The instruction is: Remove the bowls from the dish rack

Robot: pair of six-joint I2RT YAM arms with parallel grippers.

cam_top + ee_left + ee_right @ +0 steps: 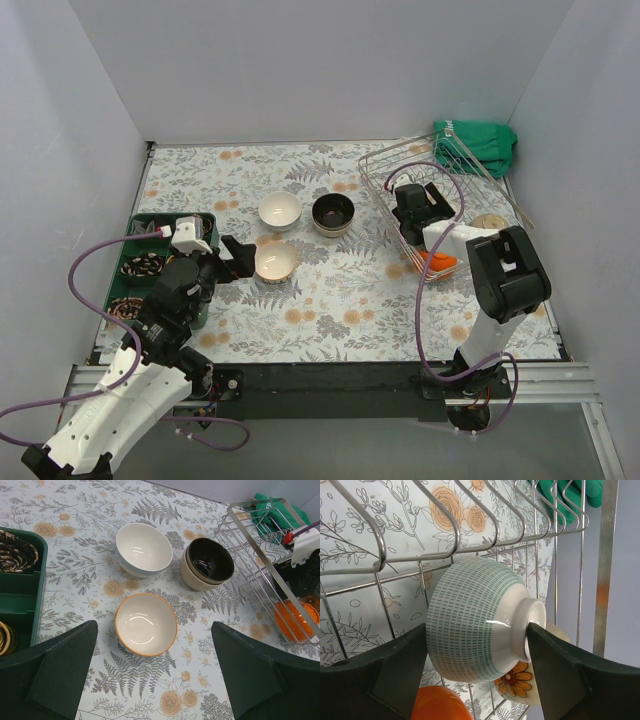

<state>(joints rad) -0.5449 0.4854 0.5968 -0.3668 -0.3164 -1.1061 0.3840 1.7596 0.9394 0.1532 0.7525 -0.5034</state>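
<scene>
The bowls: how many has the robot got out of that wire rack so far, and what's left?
Four look out: a white bowl, an orange-rimmed bowl and a dark bowl nested in a cream bowl on the table. The right arm's jaws straddle a striped bowl in the dish rack. An orange bowl and at least one more remain there.

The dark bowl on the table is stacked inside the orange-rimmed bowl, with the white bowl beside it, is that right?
Not quite. The dark bowl sits inside a cream bowl, not the orange-rimmed bowl, which stands alone. The white bowl is beside the stack, as you said. The left wrist view shows it.
</scene>
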